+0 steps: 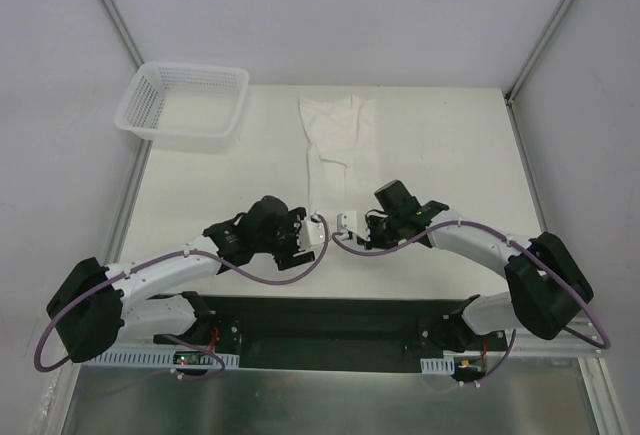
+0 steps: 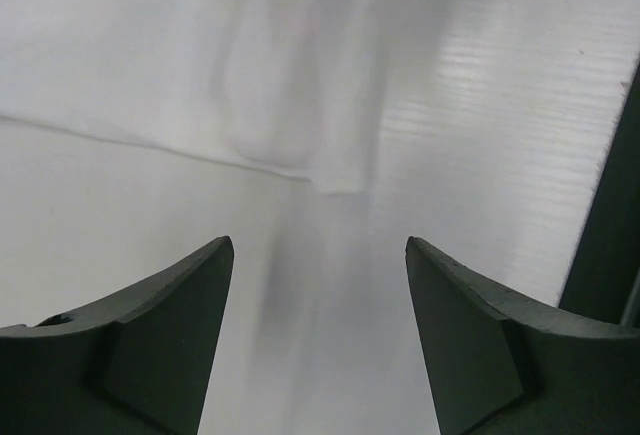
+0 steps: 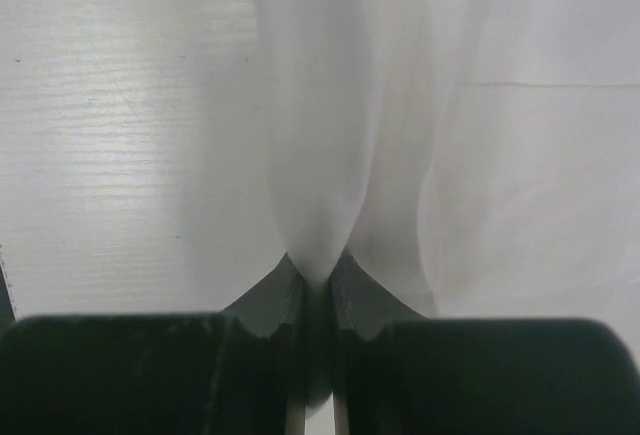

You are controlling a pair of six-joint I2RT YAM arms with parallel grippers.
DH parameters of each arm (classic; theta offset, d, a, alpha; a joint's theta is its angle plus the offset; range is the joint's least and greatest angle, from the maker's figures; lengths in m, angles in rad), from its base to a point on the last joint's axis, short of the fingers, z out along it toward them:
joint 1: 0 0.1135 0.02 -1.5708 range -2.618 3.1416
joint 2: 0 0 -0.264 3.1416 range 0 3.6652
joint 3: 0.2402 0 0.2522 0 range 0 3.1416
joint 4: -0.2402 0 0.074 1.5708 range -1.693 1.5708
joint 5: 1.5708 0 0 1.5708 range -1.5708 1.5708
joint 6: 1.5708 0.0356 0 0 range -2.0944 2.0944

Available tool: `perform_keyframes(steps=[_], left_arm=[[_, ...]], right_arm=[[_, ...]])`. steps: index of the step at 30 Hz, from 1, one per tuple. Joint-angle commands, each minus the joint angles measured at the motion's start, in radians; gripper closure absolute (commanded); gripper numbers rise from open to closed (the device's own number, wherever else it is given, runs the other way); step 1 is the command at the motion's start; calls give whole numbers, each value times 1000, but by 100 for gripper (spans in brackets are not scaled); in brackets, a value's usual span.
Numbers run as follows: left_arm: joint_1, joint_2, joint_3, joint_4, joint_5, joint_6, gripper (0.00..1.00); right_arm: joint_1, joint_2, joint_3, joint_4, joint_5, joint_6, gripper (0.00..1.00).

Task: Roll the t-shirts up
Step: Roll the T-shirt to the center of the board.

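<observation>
One white t-shirt (image 1: pixel 335 130) lies folded into a long narrow strip running from the table's far middle toward the arms. My right gripper (image 1: pixel 345 221) is at the strip's near end. In the right wrist view this gripper (image 3: pixel 318 260) is shut on a bunched fold of the t-shirt (image 3: pixel 330 105), and the cloth rises out from between the fingertips. My left gripper (image 1: pixel 318 227) sits just left of it. In the left wrist view the left gripper (image 2: pixel 318 245) stands open over bare table, with the t-shirt's edge (image 2: pixel 300 105) a little ahead of the fingers (image 2: pixel 190 295).
A white plastic mesh basket (image 1: pixel 190 67) stands at the table's far left corner. Metal frame posts rise at the back left and back right. The dark base plate of the arms runs along the near edge.
</observation>
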Motion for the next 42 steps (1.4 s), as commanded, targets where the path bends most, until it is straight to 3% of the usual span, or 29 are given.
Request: perform_keyframes(steps=[1, 10, 14, 16, 22, 28, 38, 42], left_arm=[[-11, 57, 11, 210, -44, 60, 30], [-83, 119, 14, 246, 48, 78, 32], [-112, 155, 16, 283, 15, 68, 34], [-112, 151, 27, 286, -74, 46, 35], [-131, -18, -85, 260, -218, 168, 35], [-154, -91, -134, 241, -197, 205, 34], [-192, 126, -73, 391, -165, 233, 34], [-195, 189, -56, 405, -138, 233, 42]], right_arm=[[-7, -17, 7, -50, -43, 7, 94], [-16, -41, -19, -38, -51, 50, 94], [-19, -30, -9, -34, -63, 71, 94], [-19, -27, -2, -36, -66, 84, 94], [-26, -26, 2, -47, -80, 99, 94], [-31, -15, 16, -62, -85, 104, 94], [-31, 11, 40, -73, -82, 99, 94], [-33, 17, 51, -76, -79, 94, 94]])
